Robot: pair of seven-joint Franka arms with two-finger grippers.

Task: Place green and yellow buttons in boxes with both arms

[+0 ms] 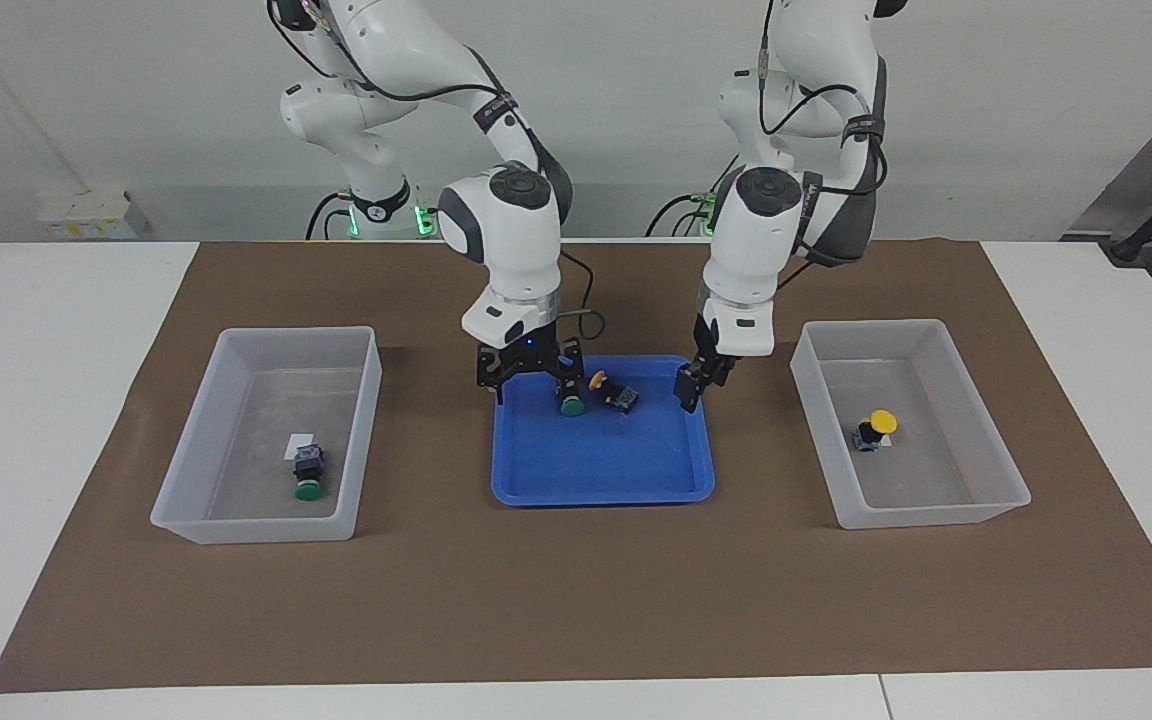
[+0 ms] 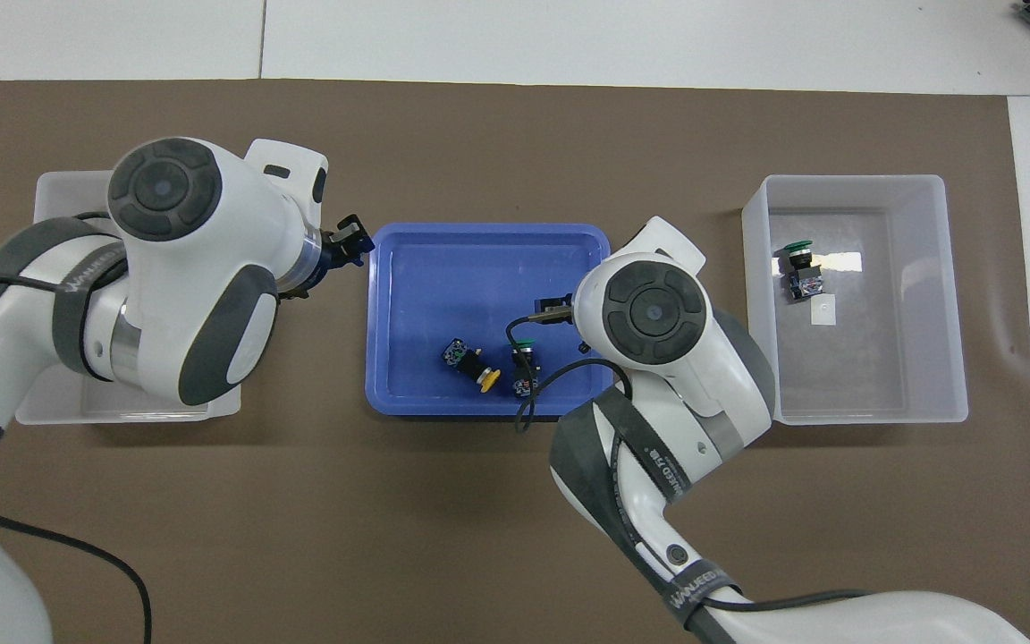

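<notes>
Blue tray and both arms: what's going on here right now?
The job looks half done. A boxed green button lies in the right-end box, and a boxed yellow button lies in the left-end box. A loose green button and a loose yellow button lie side by side in the blue tray. The right gripper, open and empty, is still well above the tray, off to one side of the loose green button. The left gripper hangs over the tray's edge, with nothing visible in it.
</notes>
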